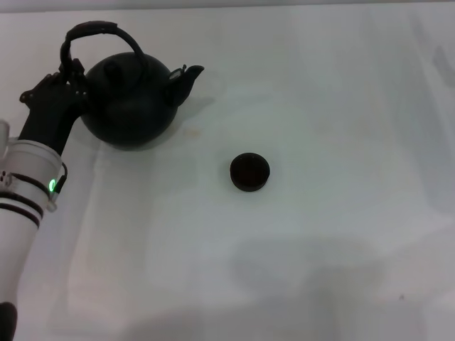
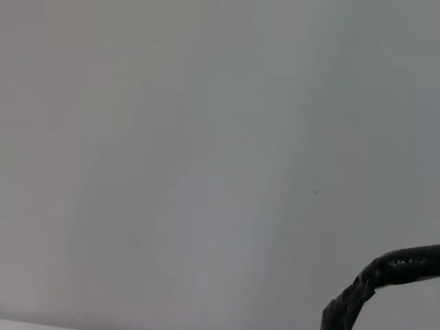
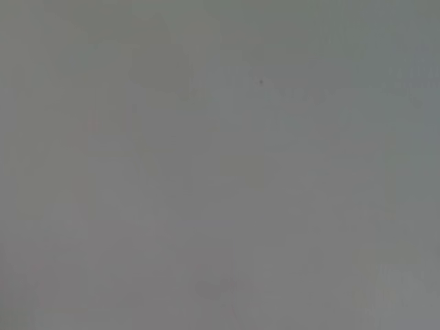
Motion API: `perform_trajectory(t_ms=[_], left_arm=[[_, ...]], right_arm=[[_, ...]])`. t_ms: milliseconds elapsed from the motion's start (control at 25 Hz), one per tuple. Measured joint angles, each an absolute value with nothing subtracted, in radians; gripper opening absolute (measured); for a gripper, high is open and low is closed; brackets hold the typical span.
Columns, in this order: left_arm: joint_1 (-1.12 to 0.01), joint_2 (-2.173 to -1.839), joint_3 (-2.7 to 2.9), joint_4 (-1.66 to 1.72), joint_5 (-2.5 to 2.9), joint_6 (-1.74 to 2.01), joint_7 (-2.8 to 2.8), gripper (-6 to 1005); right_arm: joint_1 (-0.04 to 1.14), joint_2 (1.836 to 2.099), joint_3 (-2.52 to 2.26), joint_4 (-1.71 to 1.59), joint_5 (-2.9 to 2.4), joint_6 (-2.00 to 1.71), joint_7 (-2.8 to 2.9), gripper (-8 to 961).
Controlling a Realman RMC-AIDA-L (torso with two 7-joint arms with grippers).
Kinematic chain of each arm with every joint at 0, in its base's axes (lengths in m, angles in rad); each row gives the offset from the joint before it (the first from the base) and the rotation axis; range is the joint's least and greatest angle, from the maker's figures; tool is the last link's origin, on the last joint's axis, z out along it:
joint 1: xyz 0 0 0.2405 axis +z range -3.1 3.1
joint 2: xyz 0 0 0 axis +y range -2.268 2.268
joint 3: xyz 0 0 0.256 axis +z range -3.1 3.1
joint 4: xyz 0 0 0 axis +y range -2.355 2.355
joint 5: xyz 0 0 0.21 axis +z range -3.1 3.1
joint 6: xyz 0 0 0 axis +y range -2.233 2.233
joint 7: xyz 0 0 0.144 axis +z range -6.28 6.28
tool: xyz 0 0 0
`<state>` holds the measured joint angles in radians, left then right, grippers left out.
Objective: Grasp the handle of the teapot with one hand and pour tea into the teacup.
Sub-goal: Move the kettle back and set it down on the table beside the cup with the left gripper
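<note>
The round matte black teapot is tilted slightly back at the far left of the white table, its short spout aimed right. The arched black handle rises over the lid; a stretch of the handle also shows in the left wrist view. My left gripper sits against the handle's left leg, level with the pot's shoulder. The small dark teacup rests on the table to the right of the pot and nearer to me, apart from it. The right gripper is out of view.
The white table stretches right of and in front of the cup. My left arm, white with a green light, runs along the left edge. The right wrist view holds only plain pale surface.
</note>
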<state>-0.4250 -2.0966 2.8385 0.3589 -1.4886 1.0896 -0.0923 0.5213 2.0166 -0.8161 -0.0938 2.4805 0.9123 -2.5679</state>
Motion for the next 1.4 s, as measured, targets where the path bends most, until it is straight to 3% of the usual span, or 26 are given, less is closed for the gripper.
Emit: perform_trajectory(t_ms=[800, 1280, 1400], left_arm=[[-0.471, -2.09, 2.841, 0.346, -1.406, 1.045, -0.09, 206], [-0.445, -2.089, 2.839, 0.353, -1.379, 1.09, -0.088, 646], [-0.426, -2.088, 2.84, 0.355, -1.365, 1.119, -0.081, 704]], right_arm=[[0.521, 2.017, -0.816, -0.094, 2.48, 0.91, -2.545, 855], [0.521, 2.017, -0.816, -0.093, 2.48, 0.909, -2.545, 855], [0.521, 2.017, -0.816, -0.094, 2.48, 0.908, -2.545, 855]])
